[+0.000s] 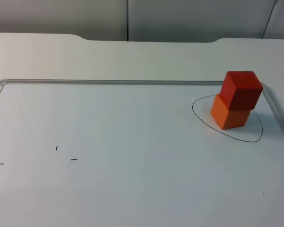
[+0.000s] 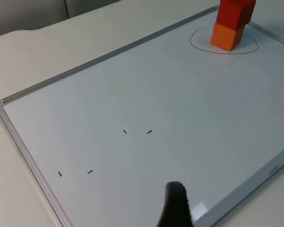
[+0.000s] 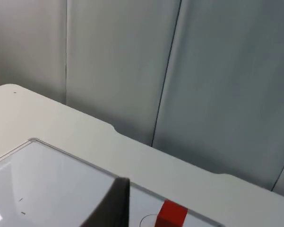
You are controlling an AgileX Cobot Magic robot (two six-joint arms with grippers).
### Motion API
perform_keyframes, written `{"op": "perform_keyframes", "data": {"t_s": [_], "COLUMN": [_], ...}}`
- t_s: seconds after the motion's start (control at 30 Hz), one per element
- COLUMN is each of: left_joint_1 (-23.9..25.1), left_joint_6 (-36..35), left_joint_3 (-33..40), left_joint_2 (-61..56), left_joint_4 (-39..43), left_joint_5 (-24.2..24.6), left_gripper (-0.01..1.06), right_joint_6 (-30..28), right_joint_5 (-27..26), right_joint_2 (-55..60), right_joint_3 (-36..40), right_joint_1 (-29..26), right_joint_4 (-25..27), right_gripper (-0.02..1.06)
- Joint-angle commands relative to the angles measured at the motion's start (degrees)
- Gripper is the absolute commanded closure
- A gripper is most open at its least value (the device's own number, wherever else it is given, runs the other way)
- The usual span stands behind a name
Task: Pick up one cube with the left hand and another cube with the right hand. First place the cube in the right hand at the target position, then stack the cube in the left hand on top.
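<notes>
Evidently the task was done: the red cube (image 1: 242,89) was seen stacked, slightly askew, on the orange cube (image 1: 230,115) inside the drawn circle (image 1: 198,118), while the state of either gripper's jaws could not be told.

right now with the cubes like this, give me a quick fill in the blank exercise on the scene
1. The red cube sits on top of the ____ cube.
2. The orange cube stands inside a drawn ____ on the whiteboard.
3. The stack is near the board's ____ far corner in the top view.
4. The top cube is ____ relative to the one below, not squarely aligned.

Missing words: orange; circle; right; offset
</notes>
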Motion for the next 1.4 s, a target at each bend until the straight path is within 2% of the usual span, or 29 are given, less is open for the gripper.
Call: {"op": "perform_keyframes", "data": {"t_s": [0.0, 0.27, 0.67, 0.77, 0.8, 0.9, 1.37], "left_joint_1": [-0.2, -0.2, -0.2, -0.2, -0.2, -0.2, -0.2], "left_joint_6": [-0.5, -0.5, -0.1, -0.1, -0.1, -0.1, 0.1], "left_joint_3": [0.1, 0.1, 0.1, 0.1, 0.1, 0.1, 0.7], "left_joint_2": [-0.3, -0.3, -0.3, -0.3, -0.3, -0.3, -0.3], "left_joint_4": [0.2, 0.3, 4.5, 4.4, 4.4, 4.4, 5.4], "left_joint_5": [0.5, 0.5, 0.5, 0.5, 0.5, 0.5, -0.8], "left_gripper": [0.44, 0.44, 0.43, 0.24, 0.24, 0.0, 0.0], "right_joint_6": [2.4, 7.4, 7.7, 8.3, 8.3, 9.1, 11.7], "right_joint_5": [-0.6, 3.4, 11.5, 13.3, 13.3, 13.3, 13.3], "right_joint_2": [-3.5, -12.6, -15.2, -15.2, -15.2, -15.2, -15.2], "right_joint_3": [3.3, 8.4, 8.4, 8.4, 8.4, 8.4, 8.4], "right_joint_1": [0.1, 0.1, 0.1, 0.1, 0.1, 0.1, 0.1], "right_joint_4": [0.1, -0.3, -4.1, -6.0, -6.0, -6.8, -6.8], "right_gripper": [0.0, 0.0, 0.0, 0.0, 0.0, 0.0, 0.0]}}
